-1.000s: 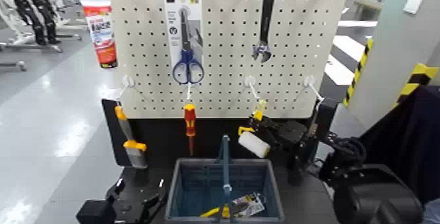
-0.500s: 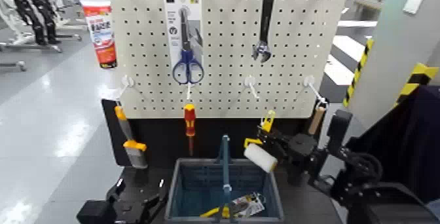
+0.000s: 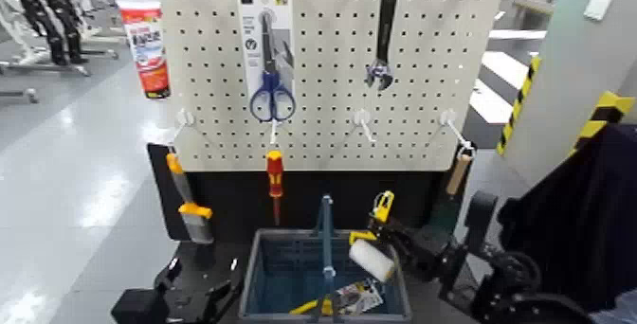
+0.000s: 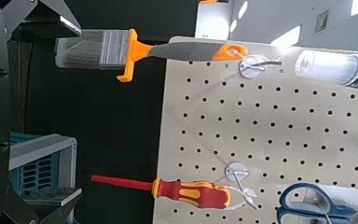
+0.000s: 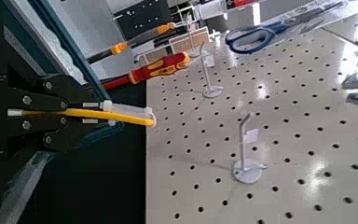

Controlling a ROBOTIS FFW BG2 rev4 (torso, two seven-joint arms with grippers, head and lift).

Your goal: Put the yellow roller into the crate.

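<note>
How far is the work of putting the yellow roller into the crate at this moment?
Done: the yellow roller is off the pegboard and held by the right gripper, jaws shut on its handle. In hand: its white head hangs over the crate's right compartment. Left: lower and release it. The left gripper waits beside the crate.

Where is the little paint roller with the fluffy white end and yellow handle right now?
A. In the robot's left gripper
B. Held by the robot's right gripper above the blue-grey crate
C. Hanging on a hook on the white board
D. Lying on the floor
B: the right gripper grips the fluffy white paint roller with the yellow handle just over the right half of the blue-grey slotted plastic crate.
</note>
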